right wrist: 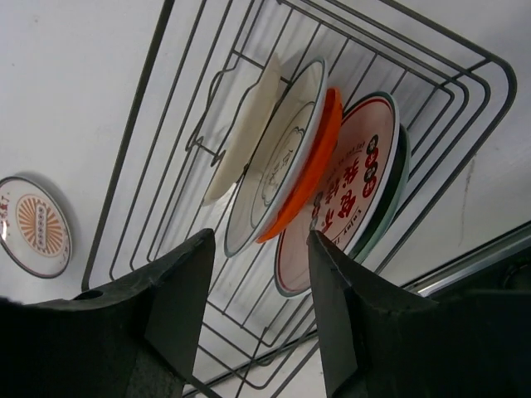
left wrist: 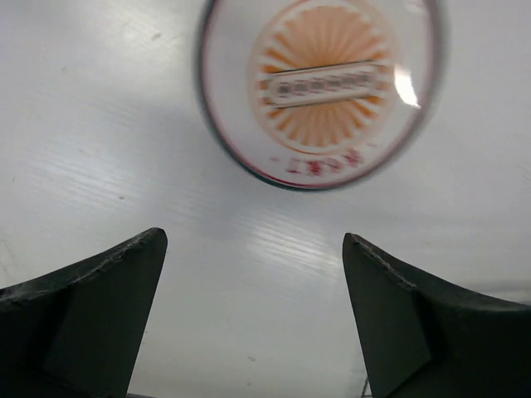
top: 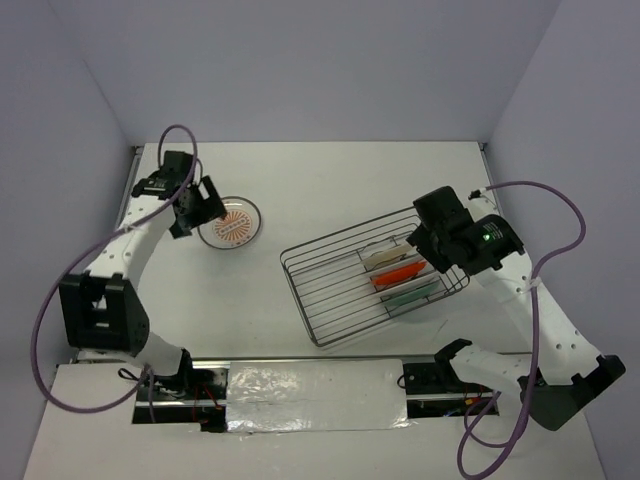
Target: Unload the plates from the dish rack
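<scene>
my left fingers (left wrist: 108, 307) are spread wide with nothing between them, hovering just short of the sunburst plate (left wrist: 319, 87). that plate lies flat on the bench (top: 400, 180), well apart from the dish rack (top: 330, 290). my right fingers (right wrist: 178, 298) are open too, moderately, and empty, poised above the plates standing on edge in the rack's right end. from the right wrist view i count a cream plate (right wrist: 245, 133), a white plate with a dark rim (right wrist: 282, 157) and a plain orange plate (right wrist: 319, 162) tucked tight against it. then comes a white plate with red characters (right wrist: 340, 207), and a teal plate (right wrist: 403, 170) showing only as a sliver behind it.

these look like glazed ceramic: stiff, slick, light enough for one arm, but quick to chip if knocked against the wire or each other. they lean closely, some touching, so i'd judge the top rim is the place to pinch, one finger on each side of a single plate. the cream one at the open end offers the most room. i'd lift straight up along the prongs, since a tilt could drag the neighbour.

writing: the red characters look chinese, with a small line of lettering beside them, too small for me to read. the sunburst plate carries a banner across its middle and red marks near the rim, both blurred.
</scene>
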Controlling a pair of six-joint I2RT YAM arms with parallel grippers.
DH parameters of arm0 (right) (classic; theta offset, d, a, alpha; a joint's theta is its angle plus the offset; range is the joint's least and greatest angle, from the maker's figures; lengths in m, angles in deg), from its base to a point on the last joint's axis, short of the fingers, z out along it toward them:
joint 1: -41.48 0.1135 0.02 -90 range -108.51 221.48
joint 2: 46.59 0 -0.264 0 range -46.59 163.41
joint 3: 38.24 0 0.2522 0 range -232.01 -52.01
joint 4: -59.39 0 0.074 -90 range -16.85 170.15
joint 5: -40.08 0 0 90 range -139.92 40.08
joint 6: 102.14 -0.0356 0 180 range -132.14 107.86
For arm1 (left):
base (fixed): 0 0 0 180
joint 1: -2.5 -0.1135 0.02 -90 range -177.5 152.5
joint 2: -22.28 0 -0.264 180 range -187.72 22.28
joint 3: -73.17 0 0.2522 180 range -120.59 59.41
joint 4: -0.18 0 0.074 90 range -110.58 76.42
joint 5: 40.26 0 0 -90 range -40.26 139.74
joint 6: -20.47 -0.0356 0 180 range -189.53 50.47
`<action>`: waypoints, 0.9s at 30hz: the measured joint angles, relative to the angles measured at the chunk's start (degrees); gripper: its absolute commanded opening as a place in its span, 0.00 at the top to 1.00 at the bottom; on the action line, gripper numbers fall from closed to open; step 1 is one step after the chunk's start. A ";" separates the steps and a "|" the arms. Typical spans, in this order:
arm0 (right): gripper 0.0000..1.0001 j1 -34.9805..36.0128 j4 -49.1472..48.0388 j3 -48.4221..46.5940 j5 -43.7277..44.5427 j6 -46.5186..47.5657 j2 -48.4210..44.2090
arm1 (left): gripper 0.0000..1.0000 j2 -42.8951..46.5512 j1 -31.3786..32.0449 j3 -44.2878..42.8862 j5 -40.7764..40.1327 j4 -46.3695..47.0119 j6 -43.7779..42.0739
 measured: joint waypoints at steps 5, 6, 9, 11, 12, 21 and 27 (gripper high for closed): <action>0.49 0.15 -0.98 2.49 0.22 -1.84 0.98 | 0.00 13.03 14.99 -4.50 -4.02 -2.05 -3.58; 0.49 0.15 -1.01 2.64 0.26 -2.21 1.66 | 0.01 15.45 15.87 -4.20 -4.00 -2.95 -3.82; 0.49 0.17 -1.81 3.58 0.26 -2.93 4.52 | 0.00 19.96 15.43 -3.52 -4.46 -5.95 -4.07; 0.52 0.22 -2.51 4.85 0.24 -3.56 6.08 | 0.00 20.59 14.93 -3.45 -4.48 -7.43 -4.35; 0.52 0.22 -2.82 5.46 0.24 -3.80 6.82 | 0.00 20.59 14.91 -3.45 -4.46 -8.04 -4.72; 0.83 0.24 -3.21 6.60 0.13 -7.39 10.49 | 0.01 19.74 14.91 -4.74 -4.22 -11.87 -8.31; 1.00 0.26 -2.45 6.40 0.22 -11.23 10.49 | 0.00 19.45 14.91 -4.92 -2.75 -11.96 -9.01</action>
